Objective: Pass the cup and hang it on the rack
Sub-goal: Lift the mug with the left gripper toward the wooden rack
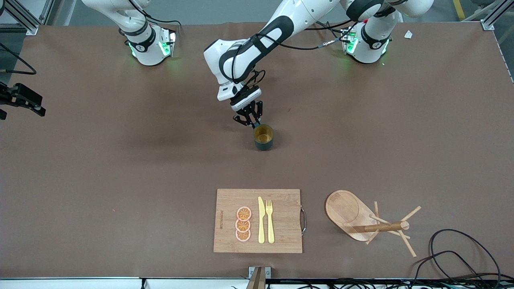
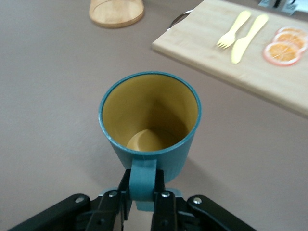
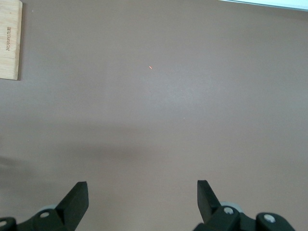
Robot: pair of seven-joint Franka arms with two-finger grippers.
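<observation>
Teal cup handle pinched by left tool, right tool waiting

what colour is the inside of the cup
Mustard yellow inside the cup, with a teal outside; clearest in the left wrist view.

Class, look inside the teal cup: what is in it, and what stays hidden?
The cup holds nothing: only its mustard-yellow wall and part of its floor show. The near wall hides the rest of the floor. The left hand is shut on its handle.
</observation>
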